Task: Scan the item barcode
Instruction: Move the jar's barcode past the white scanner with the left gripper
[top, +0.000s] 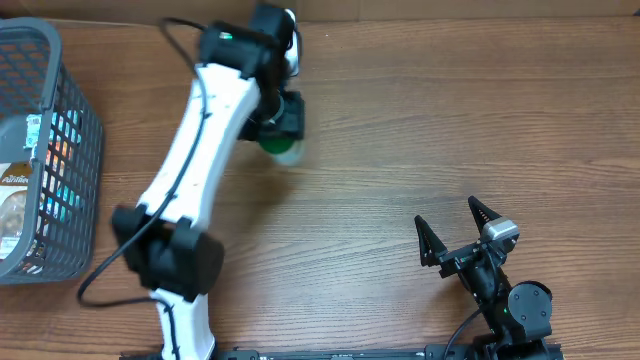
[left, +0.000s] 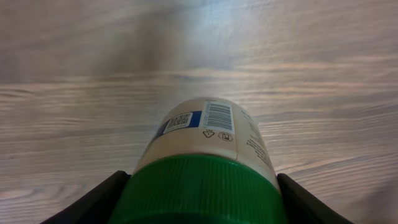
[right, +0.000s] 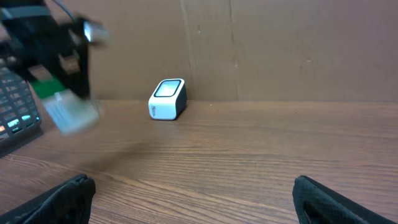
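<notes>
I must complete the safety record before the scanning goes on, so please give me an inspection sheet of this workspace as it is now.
Surface: wooden table, no spill seen.
Job's things: bottle with a green cap, its barcode facing the left wrist camera; white scanner at the back wall.
Clutter: plastic basket at the table's left edge, packets inside.
Grippers: left gripper closed on the bottle at its cap; right gripper open, holding nothing.
Cables: black cable looping beside the left arm's base.
Surroundings: cardboard wall behind the table.
</notes>
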